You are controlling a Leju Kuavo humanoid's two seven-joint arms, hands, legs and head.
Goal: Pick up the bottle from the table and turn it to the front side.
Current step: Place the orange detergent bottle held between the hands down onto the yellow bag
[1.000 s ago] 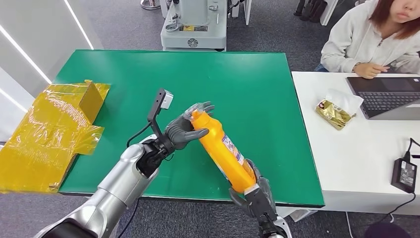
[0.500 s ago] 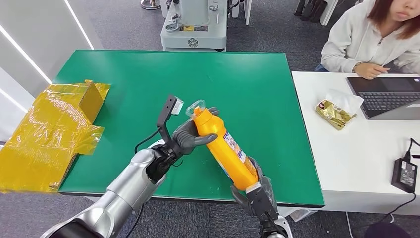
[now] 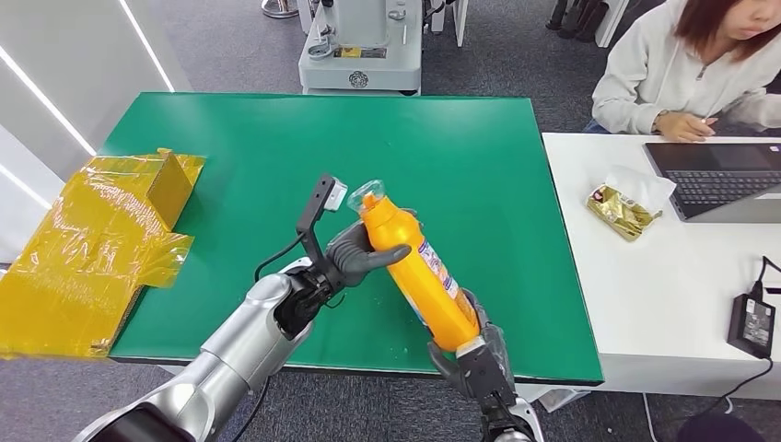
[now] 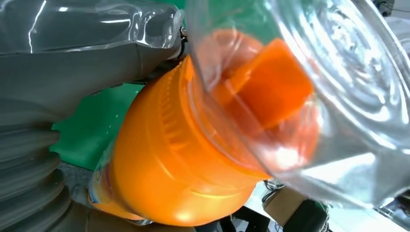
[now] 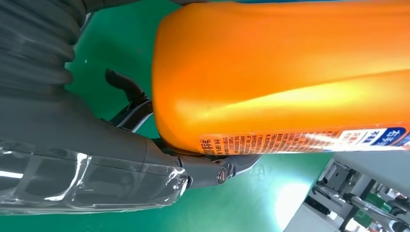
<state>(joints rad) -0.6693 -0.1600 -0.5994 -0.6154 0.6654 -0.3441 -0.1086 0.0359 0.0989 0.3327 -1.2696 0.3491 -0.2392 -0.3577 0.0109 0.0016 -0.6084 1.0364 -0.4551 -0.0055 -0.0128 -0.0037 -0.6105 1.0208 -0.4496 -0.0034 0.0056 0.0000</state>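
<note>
My right hand (image 3: 472, 361) grips the base of the orange bottle (image 3: 419, 276), held tilted above the green counter (image 3: 460, 147)'s near edge. My left hand (image 3: 361, 250) wraps its shoulder below the clear cap (image 3: 367, 195). It looks stiff, glossy plastic, likely slippery and bottom-heavy if full; I'd hold the ribbed shoulder, not the label.

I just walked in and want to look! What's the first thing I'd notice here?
The bright orange bottle, lifted above the green table and tilted, with a clear cap on top. The robot's left hand grips it near the neck and the right hand holds its bottom end. After that, the crinkly yellow plastic wrap at the table's left edge, and a person at a laptop on the white desk to the right.
</note>
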